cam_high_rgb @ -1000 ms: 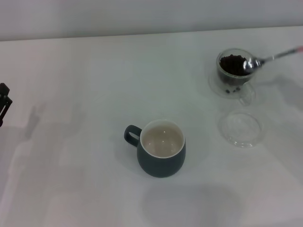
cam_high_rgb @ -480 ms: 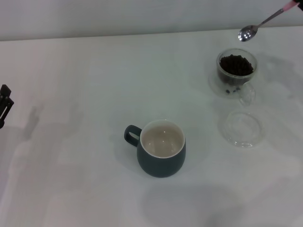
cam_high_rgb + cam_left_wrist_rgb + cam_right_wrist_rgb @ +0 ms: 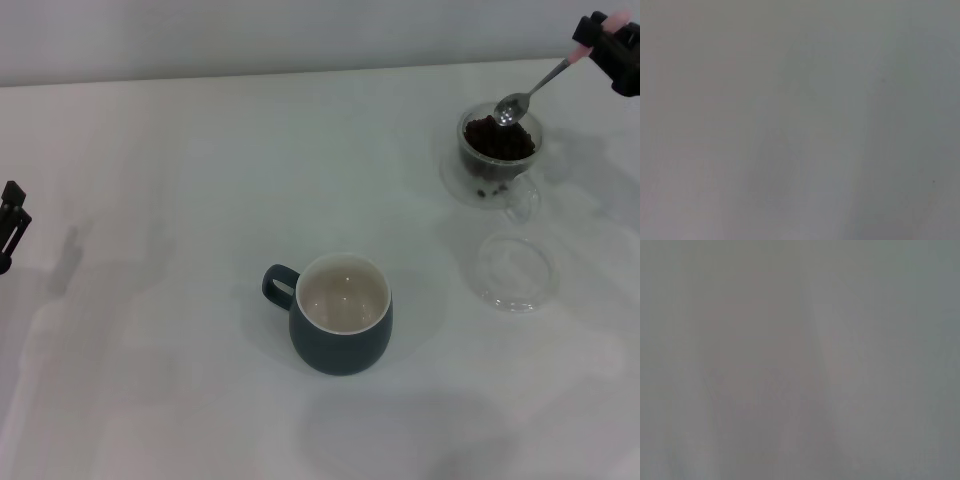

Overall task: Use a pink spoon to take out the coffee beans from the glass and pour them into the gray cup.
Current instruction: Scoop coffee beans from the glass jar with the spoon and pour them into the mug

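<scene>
In the head view, my right gripper (image 3: 603, 38) is at the top right corner, shut on the pink handle end of the pink spoon (image 3: 540, 85). The spoon slants down, its silver bowl at the rim of the glass (image 3: 497, 155), just above the heap of coffee beans (image 3: 497, 137). The gray cup (image 3: 342, 314) stands at the middle of the table with its handle to the left; its cream inside holds nothing. My left gripper (image 3: 10, 222) is parked at the left edge. Both wrist views show only bare grey surface.
A shallow clear round dish (image 3: 516, 270) lies on the white table just in front of the glass. A pale wall runs along the table's far edge.
The spoon rose out of the glass to above and behind it, then came back down to the glass rim. My right gripper has come into view at the top right.
</scene>
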